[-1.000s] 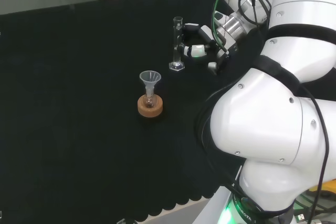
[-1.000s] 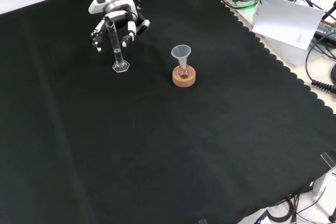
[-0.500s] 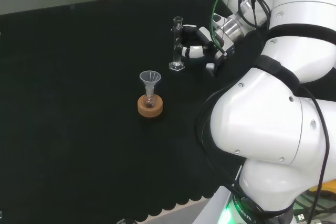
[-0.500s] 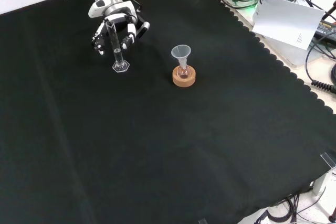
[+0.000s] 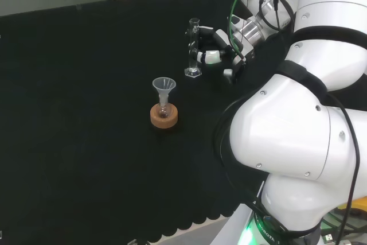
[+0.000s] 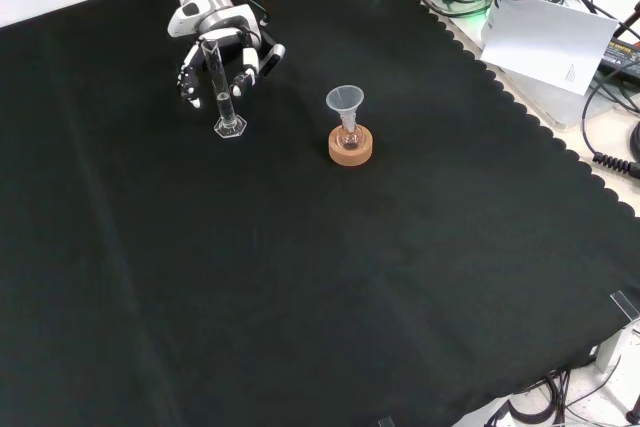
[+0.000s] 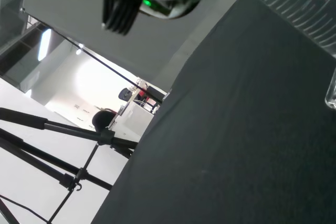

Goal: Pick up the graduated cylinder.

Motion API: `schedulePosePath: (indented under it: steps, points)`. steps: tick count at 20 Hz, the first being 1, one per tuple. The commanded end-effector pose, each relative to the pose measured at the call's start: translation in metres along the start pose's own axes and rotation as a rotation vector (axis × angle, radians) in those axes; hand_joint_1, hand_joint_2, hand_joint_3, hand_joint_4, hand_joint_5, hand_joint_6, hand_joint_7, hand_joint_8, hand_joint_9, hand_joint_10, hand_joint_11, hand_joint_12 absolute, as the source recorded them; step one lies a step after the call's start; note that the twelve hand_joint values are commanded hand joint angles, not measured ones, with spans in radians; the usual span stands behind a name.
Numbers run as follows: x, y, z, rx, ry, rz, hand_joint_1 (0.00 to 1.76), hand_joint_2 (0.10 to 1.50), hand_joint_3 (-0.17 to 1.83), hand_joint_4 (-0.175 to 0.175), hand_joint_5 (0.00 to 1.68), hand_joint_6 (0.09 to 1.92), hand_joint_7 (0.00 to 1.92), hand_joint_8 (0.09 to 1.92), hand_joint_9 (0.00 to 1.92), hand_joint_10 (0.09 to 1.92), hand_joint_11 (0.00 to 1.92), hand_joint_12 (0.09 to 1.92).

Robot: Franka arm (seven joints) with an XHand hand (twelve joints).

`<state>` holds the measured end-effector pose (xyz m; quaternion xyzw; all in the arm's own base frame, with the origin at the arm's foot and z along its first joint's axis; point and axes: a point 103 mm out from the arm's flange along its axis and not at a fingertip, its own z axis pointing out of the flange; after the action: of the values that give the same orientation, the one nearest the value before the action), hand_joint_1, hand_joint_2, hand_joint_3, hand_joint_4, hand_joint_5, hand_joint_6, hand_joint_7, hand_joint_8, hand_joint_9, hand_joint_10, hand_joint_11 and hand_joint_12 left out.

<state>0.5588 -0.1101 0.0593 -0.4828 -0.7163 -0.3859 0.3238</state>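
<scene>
Robot hand at the graduated cylinder, fingers spread

In the front view a funnel (image 6: 345, 100) sits in a small flask on a cork ring (image 6: 351, 146) on the black worktop (image 6: 400, 277). Farther off and left, the graduated cylinder (image 6: 220, 82) stands upright on its base; the robot hand (image 6: 232, 47) is right behind it, its fingers (image 6: 188, 77) spread to either side and not visibly clasping it.
</scene>
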Motion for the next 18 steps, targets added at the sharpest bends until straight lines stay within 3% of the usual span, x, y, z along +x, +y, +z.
schedulePosePath:
  steps: [1,6,18]
  points:
    - [0.0003,-0.0003,0.0042,-0.009,0.017,-0.006,1.12,0.63,0.70,-0.013,0.57,0.55,0.68,0.54,0.96,0.37,0.70,1.14]
    - [0.0008,-0.0002,0.0039,0.003,0.021,-0.016,1.13,0.63,0.70,-0.014,0.58,0.60,0.80,0.52,1.07,0.31,0.77,1.10]
    - [0.0011,0.0013,0.0045,-0.021,0.033,-0.020,1.14,0.64,0.70,0.002,0.65,0.64,0.82,0.50,1.10,0.27,0.82,1.08]
